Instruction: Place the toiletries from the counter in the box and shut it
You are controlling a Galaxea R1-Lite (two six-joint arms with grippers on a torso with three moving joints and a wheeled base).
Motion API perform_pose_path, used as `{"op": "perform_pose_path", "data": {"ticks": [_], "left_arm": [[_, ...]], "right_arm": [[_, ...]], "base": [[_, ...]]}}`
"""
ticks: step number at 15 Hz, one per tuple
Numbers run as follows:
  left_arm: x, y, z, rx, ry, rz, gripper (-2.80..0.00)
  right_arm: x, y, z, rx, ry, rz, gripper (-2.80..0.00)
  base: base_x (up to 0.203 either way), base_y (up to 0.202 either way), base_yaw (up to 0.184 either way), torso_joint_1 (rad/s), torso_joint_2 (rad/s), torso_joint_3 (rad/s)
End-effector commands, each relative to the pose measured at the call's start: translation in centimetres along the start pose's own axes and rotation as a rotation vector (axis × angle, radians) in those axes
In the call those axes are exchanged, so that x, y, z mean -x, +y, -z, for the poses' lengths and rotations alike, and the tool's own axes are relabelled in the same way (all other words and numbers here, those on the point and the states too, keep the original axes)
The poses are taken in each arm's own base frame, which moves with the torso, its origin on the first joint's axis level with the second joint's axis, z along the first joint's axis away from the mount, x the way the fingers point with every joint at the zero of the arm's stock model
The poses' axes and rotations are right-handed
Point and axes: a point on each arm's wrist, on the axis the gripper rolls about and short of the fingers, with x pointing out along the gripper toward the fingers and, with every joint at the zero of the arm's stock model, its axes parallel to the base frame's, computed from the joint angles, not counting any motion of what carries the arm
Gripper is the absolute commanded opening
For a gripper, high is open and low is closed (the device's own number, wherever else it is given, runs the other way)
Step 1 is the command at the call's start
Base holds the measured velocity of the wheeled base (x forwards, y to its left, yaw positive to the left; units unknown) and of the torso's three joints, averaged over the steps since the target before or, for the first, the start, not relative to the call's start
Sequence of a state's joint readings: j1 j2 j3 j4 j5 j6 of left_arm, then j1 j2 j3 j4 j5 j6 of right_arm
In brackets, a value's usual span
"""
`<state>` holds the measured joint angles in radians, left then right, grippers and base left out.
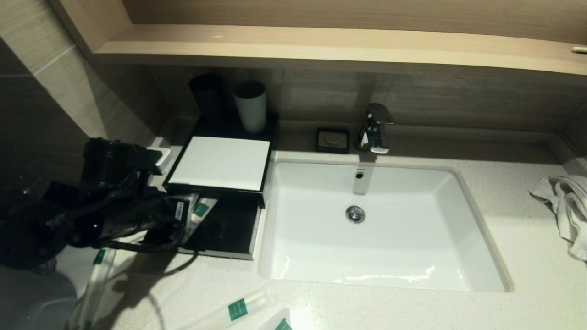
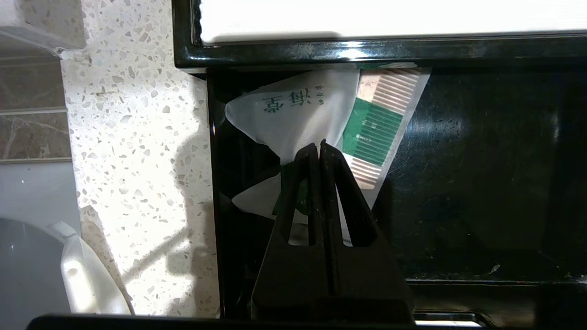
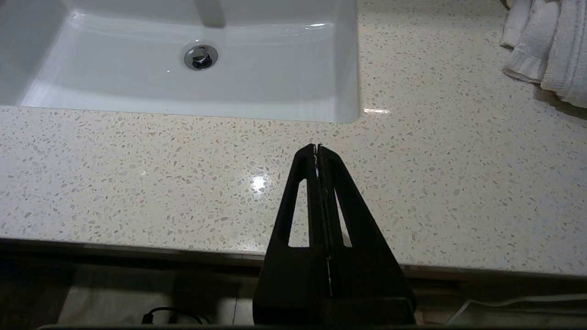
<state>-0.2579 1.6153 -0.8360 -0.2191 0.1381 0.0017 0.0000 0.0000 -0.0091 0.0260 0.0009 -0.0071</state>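
The black box (image 1: 224,231) stands left of the sink, its white-topped lid (image 1: 220,162) slid back so the near half is open. My left gripper (image 1: 181,213) is inside the open half, shut on a white toiletry packet (image 2: 289,110) that is pinched and creased between the jaws. In the left wrist view the gripper (image 2: 319,145) is over the box floor (image 2: 481,183), beside a green-labelled packet (image 2: 373,133). More packets lie on the counter: one (image 1: 238,309), another (image 1: 280,324) and a long one (image 1: 98,270). My right gripper (image 3: 317,147) is shut and empty over the counter's front edge.
The white sink (image 1: 380,229) with its faucet (image 1: 376,128) is right of the box. Two cups (image 1: 251,105) stand behind the box, with a black soap dish (image 1: 332,140) nearby. A white towel (image 1: 564,206) lies at the far right. A wooden shelf overhangs the back.
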Motion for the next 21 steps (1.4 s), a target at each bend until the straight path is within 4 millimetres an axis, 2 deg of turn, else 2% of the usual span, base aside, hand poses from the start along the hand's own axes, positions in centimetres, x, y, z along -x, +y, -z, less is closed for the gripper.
{"op": "perform_pose_path", "data": {"ticks": [1,7,15,21], "left_arm": [[-0.6,-0.1,0.3,-0.003,0.018,-0.002,-2.80],[-1.4,0.0,0.5,-0.006,0.035,-0.008,-2.80],[2.5,0.6,-1.5,0.032,-0.104,0.002,-2.80],[2.0,0.6,-1.1,0.022,-0.072,-0.008,-2.80]], "right_arm": [[0.0,0.0,0.0,0.001,0.000,-0.001,-2.80],[0.0,0.0,0.0,0.001,0.000,-0.001,-2.80],[0.0,0.0,0.0,0.001,0.000,-0.001,-2.80],[0.0,0.0,0.0,0.001,0.000,-0.001,-2.80]], "base": [[0.000,0.000,0.000,0.000,0.00,0.000],[0.000,0.000,0.000,0.000,0.00,0.000],[0.000,0.000,0.000,0.000,0.00,0.000],[0.000,0.000,0.000,0.000,0.00,0.000]]}}
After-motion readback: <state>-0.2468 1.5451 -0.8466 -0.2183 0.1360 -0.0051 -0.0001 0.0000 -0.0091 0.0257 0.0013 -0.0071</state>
